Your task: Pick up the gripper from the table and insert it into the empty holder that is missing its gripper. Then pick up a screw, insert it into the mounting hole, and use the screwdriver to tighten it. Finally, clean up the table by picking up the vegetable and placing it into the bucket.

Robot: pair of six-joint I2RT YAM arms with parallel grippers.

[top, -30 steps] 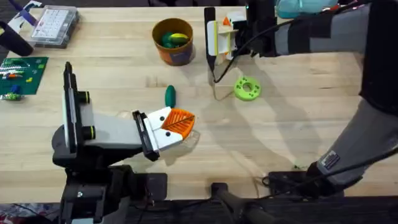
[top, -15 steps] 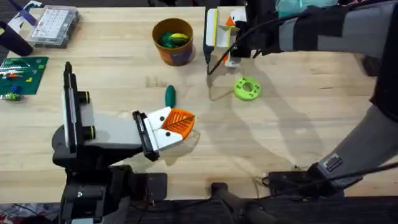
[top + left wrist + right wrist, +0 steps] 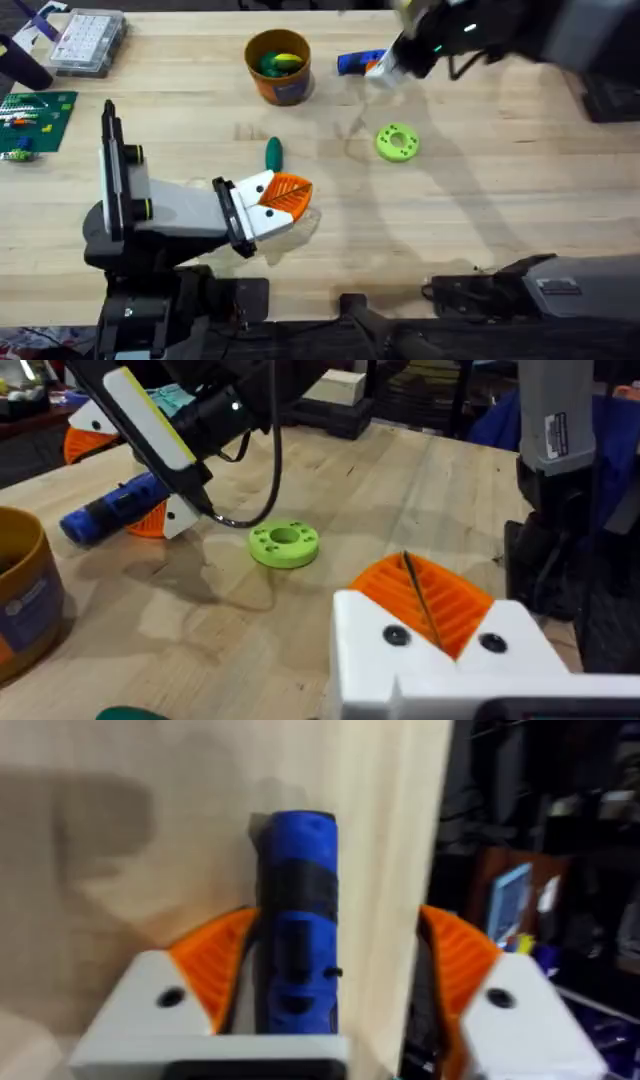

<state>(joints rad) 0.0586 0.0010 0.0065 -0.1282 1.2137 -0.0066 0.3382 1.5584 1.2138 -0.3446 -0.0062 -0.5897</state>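
Left gripper point(image 3: 285, 200): white block, orange ribbed fingers pressed together, empty.
Vegetable point(image 3: 273, 153): small dark green toy, on the wooden table point(image 3: 480, 210).
Bucket point(image 3: 278, 66): round orange, behind it.
Screwdriver point(image 3: 360, 62): thick blue cylinder - lying flat.
Right gripper point(image 3: 320, 995): fingers spread - raised above the screwdriver.

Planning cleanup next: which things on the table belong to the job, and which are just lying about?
Job: screwdriver, vegetable, bucket.
Lying about: green ring, parts box, green board.
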